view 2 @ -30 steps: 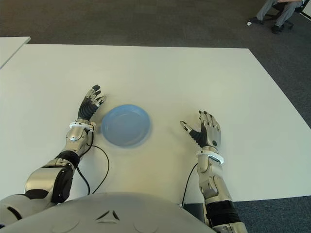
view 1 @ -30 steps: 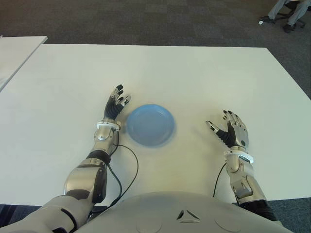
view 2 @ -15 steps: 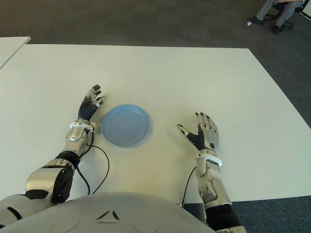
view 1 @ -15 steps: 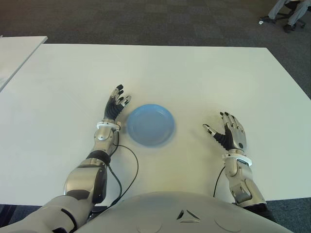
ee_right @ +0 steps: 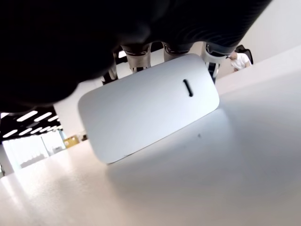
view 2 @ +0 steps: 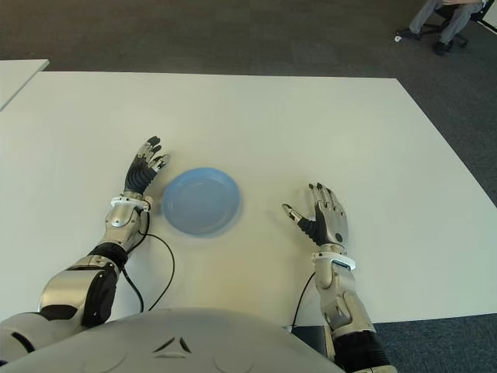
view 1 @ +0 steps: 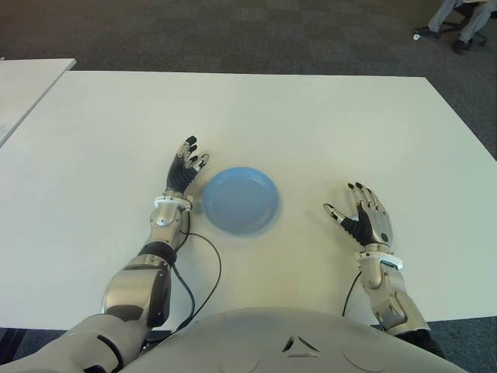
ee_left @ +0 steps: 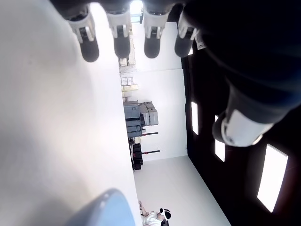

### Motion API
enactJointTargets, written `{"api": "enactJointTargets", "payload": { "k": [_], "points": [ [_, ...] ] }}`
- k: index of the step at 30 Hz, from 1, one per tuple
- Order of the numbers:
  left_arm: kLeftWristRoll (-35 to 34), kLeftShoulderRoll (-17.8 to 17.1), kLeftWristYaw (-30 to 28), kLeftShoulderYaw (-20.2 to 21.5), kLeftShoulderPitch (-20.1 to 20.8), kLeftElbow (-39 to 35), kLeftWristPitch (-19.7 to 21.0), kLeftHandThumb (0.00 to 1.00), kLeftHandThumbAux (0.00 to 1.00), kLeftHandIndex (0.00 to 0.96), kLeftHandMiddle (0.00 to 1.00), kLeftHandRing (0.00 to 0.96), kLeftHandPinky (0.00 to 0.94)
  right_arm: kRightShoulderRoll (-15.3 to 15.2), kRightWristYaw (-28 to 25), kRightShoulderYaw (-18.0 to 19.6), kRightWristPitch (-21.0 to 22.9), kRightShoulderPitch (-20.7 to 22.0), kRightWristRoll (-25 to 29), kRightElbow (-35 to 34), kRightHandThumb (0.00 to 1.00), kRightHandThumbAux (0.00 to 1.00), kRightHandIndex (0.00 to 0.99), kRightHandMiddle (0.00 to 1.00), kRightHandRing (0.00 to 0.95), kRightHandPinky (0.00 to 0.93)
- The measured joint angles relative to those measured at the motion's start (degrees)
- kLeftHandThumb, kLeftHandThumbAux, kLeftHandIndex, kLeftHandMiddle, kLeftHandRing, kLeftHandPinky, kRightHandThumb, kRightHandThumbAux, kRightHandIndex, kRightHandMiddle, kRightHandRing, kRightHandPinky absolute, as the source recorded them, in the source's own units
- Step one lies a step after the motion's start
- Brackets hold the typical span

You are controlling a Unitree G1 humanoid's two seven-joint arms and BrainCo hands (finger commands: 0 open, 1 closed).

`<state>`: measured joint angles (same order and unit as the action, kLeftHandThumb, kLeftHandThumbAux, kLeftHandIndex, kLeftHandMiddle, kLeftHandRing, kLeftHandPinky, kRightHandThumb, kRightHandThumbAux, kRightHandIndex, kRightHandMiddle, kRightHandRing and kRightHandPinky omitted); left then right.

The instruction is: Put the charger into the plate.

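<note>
A plain light blue plate (view 1: 240, 200) sits on a white table (view 1: 311, 116). The charger (ee_right: 148, 106) is white with one small dark slot. The floor (view 1: 233, 31) is dark grey checked carpet.

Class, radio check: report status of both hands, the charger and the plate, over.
Left hand open, idle left of blue plate. Right hand open, white charger at its fingers, on table, not gripped. Plate empty; nothing between.

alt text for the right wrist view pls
A white rounded-rectangle charger with a small dark slot stands tilted on its edge on the white table, close to the camera. The right hand's fingers reach down behind it; whether they grip it is unclear.
</note>
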<state>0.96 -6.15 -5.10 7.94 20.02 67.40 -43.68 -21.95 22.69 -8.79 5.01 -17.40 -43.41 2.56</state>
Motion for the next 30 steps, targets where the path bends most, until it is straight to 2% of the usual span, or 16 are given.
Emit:
{"api": "enactJointTargets", "payload": {
  "k": [12, 30],
  "points": [
    [-0.4, 0.0, -0.5, 0.1, 0.0, 0.0, 0.0, 0.148, 0.572, 0.000, 0.057, 0.075, 0.128, -0.4, 6.1, 0.6, -4.9, 1.1, 0.0, 2.8, 0.318, 0.192, 0.000, 0.000, 0.000, 0.000],
    [-0.3, -0.1, -0.5, 0.0, -0.1, 0.0, -0.2, 0.154, 0.575, 0.000, 0.055, 0.074, 0.128, -0.6, 11.3, 1.1, -14.2, 3.4, 2.2, 8.1, 0.338, 0.234, 0.000, 0.000, 0.000, 0.018]
  ]
}}
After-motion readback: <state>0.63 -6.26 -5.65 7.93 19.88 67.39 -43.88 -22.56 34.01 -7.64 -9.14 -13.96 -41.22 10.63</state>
